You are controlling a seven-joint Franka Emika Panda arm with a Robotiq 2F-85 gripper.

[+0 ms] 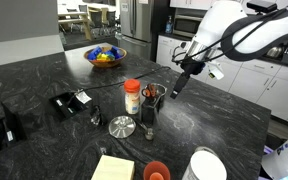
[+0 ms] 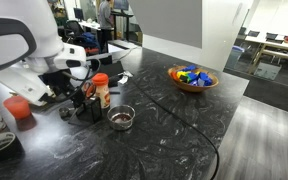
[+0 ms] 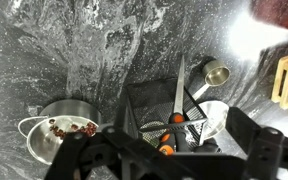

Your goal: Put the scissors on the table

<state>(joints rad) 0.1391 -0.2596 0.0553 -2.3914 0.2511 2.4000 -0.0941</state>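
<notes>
Black mesh holder (image 1: 152,106) is being hovered over by the gripper (image 1: 177,86), fingers being held spread, nothing pinched. Scissors (image 3: 177,118) are being stored upright inside, not yet on the table (image 1: 214,120). Likely risk: holder being tipped or lifted along; bottle (image 1: 132,96) at its 9 o'clock being knocked.

Black, white-veined table (image 1: 54,80) and the objects standing directly on it: a brown bowl (image 1: 106,55) of coloured pieces near the far edge; a white bottle (image 1: 132,98) with an orange lid, just beside a black mesh holder (image 1: 154,106); a small metal bowl (image 1: 122,126); a metal cup (image 3: 216,72); an orange-red cup (image 1: 156,172) at the near edge.
</notes>
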